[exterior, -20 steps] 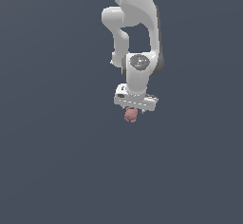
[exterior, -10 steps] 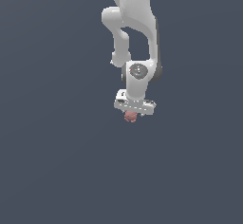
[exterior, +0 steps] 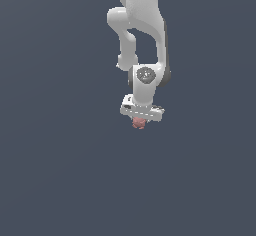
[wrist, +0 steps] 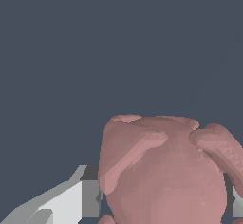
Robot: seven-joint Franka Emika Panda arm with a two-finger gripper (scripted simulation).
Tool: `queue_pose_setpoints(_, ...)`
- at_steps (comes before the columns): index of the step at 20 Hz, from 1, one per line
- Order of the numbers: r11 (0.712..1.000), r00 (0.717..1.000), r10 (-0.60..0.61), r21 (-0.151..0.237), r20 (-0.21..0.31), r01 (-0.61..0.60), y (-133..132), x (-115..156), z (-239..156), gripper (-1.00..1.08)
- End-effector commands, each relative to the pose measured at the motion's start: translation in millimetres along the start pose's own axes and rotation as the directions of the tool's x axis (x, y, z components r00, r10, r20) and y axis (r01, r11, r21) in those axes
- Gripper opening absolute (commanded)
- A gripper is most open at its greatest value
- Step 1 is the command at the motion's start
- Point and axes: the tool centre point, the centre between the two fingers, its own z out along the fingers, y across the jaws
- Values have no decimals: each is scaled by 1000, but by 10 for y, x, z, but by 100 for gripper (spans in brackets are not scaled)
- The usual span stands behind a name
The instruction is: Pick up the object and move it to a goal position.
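Exterior view: you have one white arm (exterior: 142, 35) coming down from the top edge of the picture against a plain dark grey-blue ground (exterior: 50, 170). At its lower end sits one gripper (exterior: 139, 121), its white crossbar tilted a little, lower toward the exterior view's right. Directly beneath that crossbar you see one object (exterior: 139, 123), a small pinkish-red lump, much narrower than the crossbar and touching its underside. The fingers themselves are too small here for you to make out.

Wrist view: the one object (wrist: 163, 171) fills most of the near part of the picture, lumpy and rounded, with folded ridges across its surface. You can count two fingers: one pale grey and white finger (wrist: 71, 201) pressed right against one flank of the object, and a thin sliver of a second at the opposite flank, cut by the picture's edge. The gripper (wrist: 163, 204) is clamped on the object from both sides. Behind the object, only the same dark ground (wrist: 95, 42)
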Motion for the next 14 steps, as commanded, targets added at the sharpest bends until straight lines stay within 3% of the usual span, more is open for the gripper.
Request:
queue_pose_setpoints(1, 1000, 1000, 0, 0, 0, 0, 0, 2, 10, -100)
queue_pose_setpoints(7, 1000, 1000, -1, 0, 0, 1, 56, 68, -45, -100)
queue_pose_setpoints(14, 1000, 1000, -1, 0, 0, 1, 327, 377, -253, -100)
